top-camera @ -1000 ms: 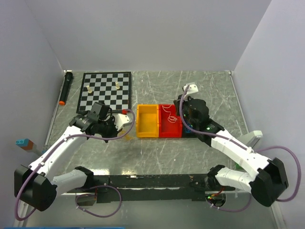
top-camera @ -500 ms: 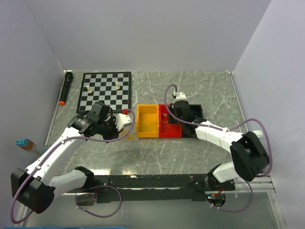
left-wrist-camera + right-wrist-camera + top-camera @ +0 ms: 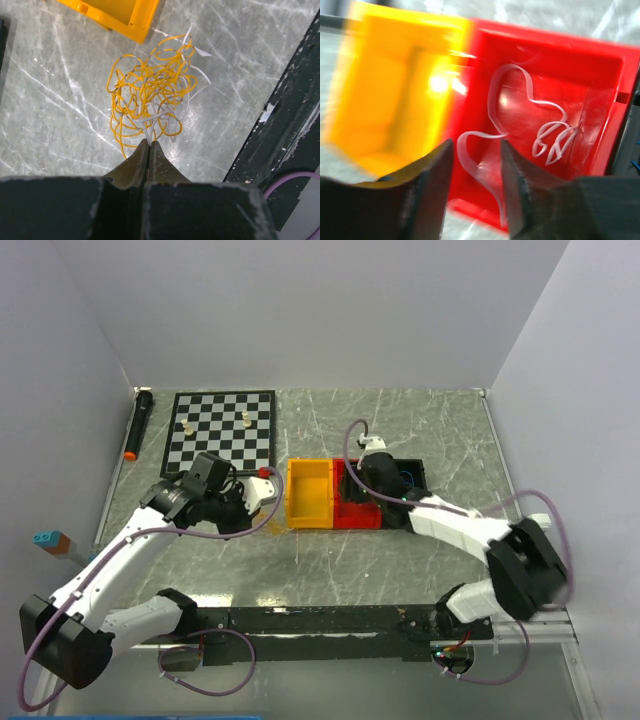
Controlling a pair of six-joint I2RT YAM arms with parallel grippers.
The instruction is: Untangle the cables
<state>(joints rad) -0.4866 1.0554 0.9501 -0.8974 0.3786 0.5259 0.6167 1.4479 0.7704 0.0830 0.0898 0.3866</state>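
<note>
The cables are in three places, with a blue one in the black bin. A yellow and white tangle (image 3: 150, 90) hangs above the grey table just below the yellow bin's corner (image 3: 120, 15). My left gripper (image 3: 148, 142) is shut on a white strand at the tangle's near edge. A loose white cable (image 3: 550, 135) curls inside the red bin (image 3: 600, 55). Above that bin my right gripper (image 3: 476, 150) stands open, and a loop of the white cable runs between its fingers without being pinched. The right wrist view is blurred. From above, the right gripper (image 3: 355, 492) covers much of the red bin (image 3: 345, 517).
The yellow bin (image 3: 308, 493) and red bin sit side by side mid-table, with a black bin (image 3: 415, 475) to their right. A chessboard (image 3: 222, 428) with a few pieces and a black marker (image 3: 137, 425) lie at the back left. A black rail (image 3: 280, 125) borders the near edge.
The right arm came down over the red bin and its jaws opened, letting go of the white cable. The left arm barely moved.
</note>
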